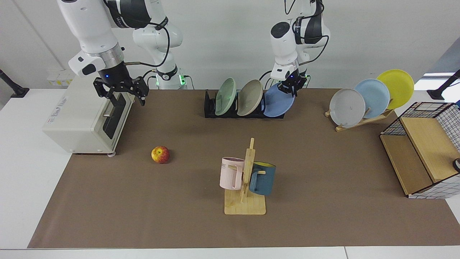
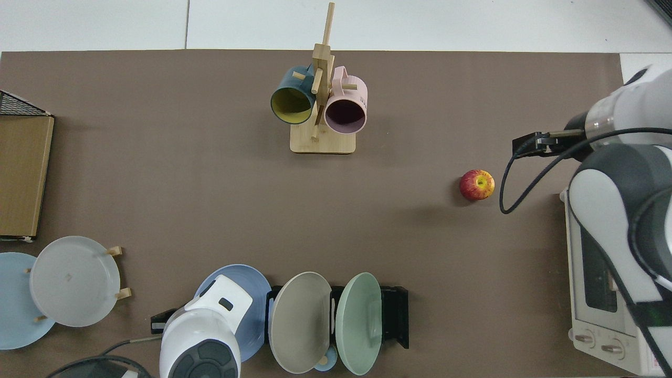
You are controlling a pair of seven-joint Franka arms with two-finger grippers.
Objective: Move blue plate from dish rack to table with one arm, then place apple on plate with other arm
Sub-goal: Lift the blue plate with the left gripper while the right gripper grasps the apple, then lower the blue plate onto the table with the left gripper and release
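Observation:
The blue plate (image 1: 277,104) leans in the end slot of the black dish rack (image 1: 209,108), on the side nearest the wooden plate rack. My left gripper (image 1: 293,86) comes down from above and is shut on the plate's upper rim. From above, the left arm's white housing (image 2: 207,325) hides that grip, and only part of the blue plate (image 2: 231,278) shows beside the dish rack (image 2: 397,315). The apple (image 1: 160,154) (image 2: 476,185) lies on the table's brown mat (image 1: 323,162). My right gripper (image 1: 124,97) hangs open in the air before the toaster oven, behind and above the apple.
A green plate (image 1: 225,96) and a beige plate (image 1: 249,97) share the dish rack. A wooden rack (image 1: 359,120) holds grey, pale blue and yellow plates. A mug stand (image 1: 246,180) with two mugs stands centre front. Toaster oven (image 1: 84,118) at one end, wire basket (image 1: 424,147) at the other.

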